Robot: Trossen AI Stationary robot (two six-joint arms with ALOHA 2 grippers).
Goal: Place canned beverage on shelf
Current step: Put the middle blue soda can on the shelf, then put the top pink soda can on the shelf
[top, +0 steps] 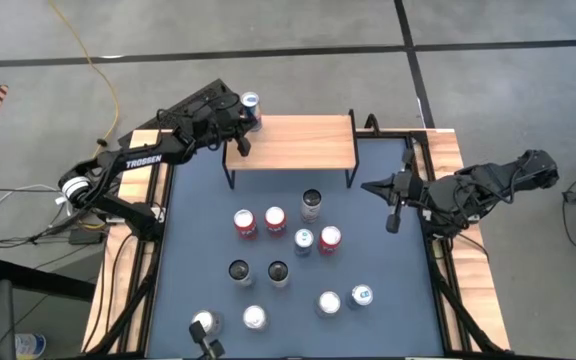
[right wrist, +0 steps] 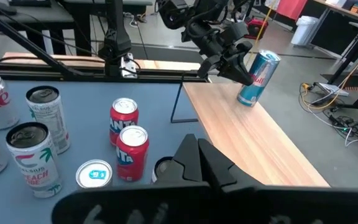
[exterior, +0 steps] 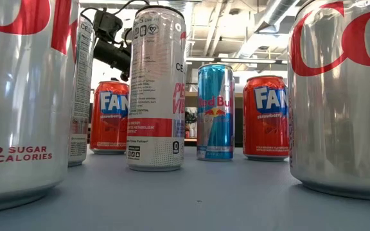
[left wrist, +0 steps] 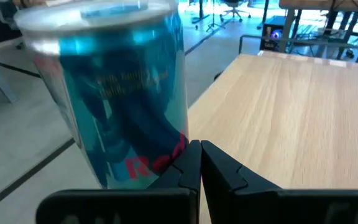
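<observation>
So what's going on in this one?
A blue Red Bull can stands tilted on the far left corner of the wooden shelf. The left gripper is right beside it with its fingers shut, not around it. The right gripper waits shut over the table's right side. About a dozen other cans stand on the table.

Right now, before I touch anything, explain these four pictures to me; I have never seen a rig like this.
The machine is two dark robot arms at a table. One picture looks straight down, one looks level across the tabletop, and two come from cameras on the arms' wrists. On the dark blue-grey table stands a low shelf with a light wooden top. In front of it stand many drink cans, such as a red Fanta can. The left gripper is shut beside a blue-and-silver Red Bull can at the shelf's corner, not clamped around it. The right gripper is shut and empty, near the table's right side.
</observation>
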